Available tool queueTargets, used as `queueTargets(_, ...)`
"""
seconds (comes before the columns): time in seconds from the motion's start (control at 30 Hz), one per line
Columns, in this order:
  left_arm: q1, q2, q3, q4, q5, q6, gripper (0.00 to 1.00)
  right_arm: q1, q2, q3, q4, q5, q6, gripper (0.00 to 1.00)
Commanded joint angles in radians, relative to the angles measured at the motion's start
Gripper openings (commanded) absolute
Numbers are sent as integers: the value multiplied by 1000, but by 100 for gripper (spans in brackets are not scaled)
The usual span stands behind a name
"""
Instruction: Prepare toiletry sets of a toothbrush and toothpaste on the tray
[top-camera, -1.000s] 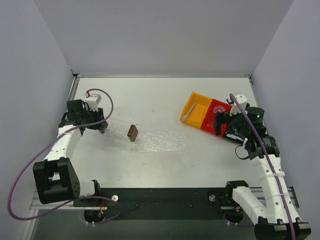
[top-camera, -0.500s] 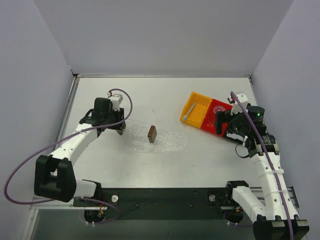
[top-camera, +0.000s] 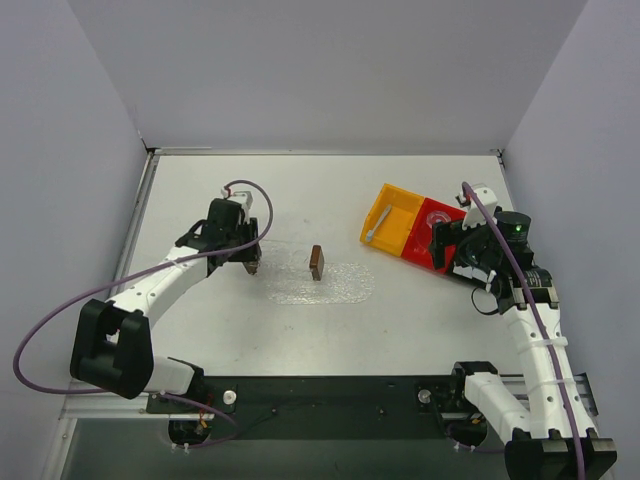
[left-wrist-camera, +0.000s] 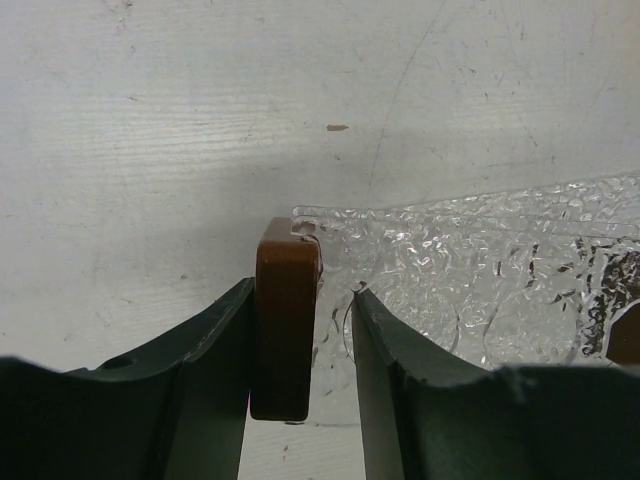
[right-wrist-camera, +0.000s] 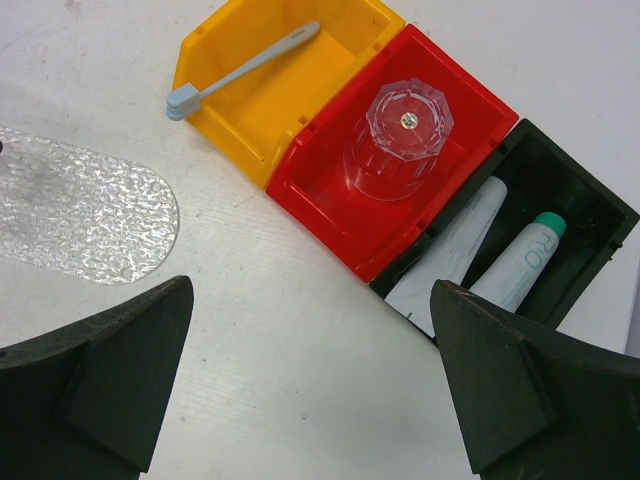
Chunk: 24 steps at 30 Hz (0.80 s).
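left gripper (left-wrist-camera: 302, 295): jaws narrow, closed around a brown block (left-wrist-camera: 287, 330) that stands upright at the left end of the tray (left-wrist-camera: 480, 250). block is flush on one finger with a sliver of gap at the other, so the grip looks light. right gripper (right-wrist-camera: 310, 285): jaws wide, holding nothing, hovering over the table just short of the bins.

progress: my read is no sets done yet. the tray carries only a second brown block (top-camera: 316, 262), standing on edge near its middle. no brush or paste on it. toothbrush (right-wrist-camera: 243, 65) lies diagonally in the yellow bin (right-wrist-camera: 225, 140), head end poking over the rim. toothpaste (right-wrist-camera: 450, 250) lies in the black bin (right-wrist-camera: 590, 215) beside a second tube with a green cap (right-wrist-camera: 522, 262). clear cup (right-wrist-camera: 400, 130) sits in the red bin (right-wrist-camera: 325, 220) between those two bins. still to do: both picks and both placements. probably the right arm's job, it's closest to the bins.

table (top-camera: 300, 190): white, scuffed, faint scratches. pale grey walls on three sides.
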Motion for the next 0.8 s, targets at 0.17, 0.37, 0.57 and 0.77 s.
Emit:
queueTargets(0.17,-56,-1,50,2,-83,-116,0,-12,6,-9,37,-20,-13,100)
queueTargets(0.37,-97,1,56,-30,-152,-192,0,-15,9,-12,37,-21,-15,100)
queueTargets(0.57,-127,42,98,-107,-191,-250,0,-17,15,-12,38,-23,-16,100)
queueTargets(0.77,-173,52,83,-85,-218,-261,0,-17,15,-15,38,-24,-18,100)
